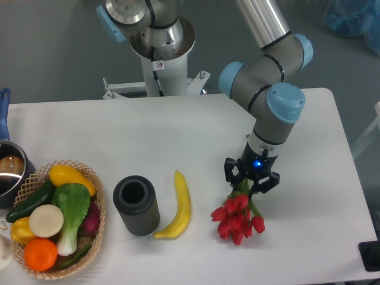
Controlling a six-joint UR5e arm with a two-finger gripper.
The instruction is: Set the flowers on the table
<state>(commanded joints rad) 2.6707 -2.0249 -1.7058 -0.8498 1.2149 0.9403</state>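
Gripper (251, 181) over tulip stems, right-centre of the table (178, 136).

You see the gripper right over the green stems of the red tulip bunch (237, 217); its blooms point toward the camera, low over the tabletop, contact unclear. A banana (180, 206), a dark cylinder (136, 205) and a vegetable basket (59, 219) lie to the left.

The end effector (250, 181) covers the stems of the flowers (236, 217), so its grip on them cannot be made out. The pot (8, 169) is cut by the left edge. A black object (371, 255) at the counter's (178, 136) lower right corner runs off frame. The basket's (89, 249) vegetables overlap, hiding one another.
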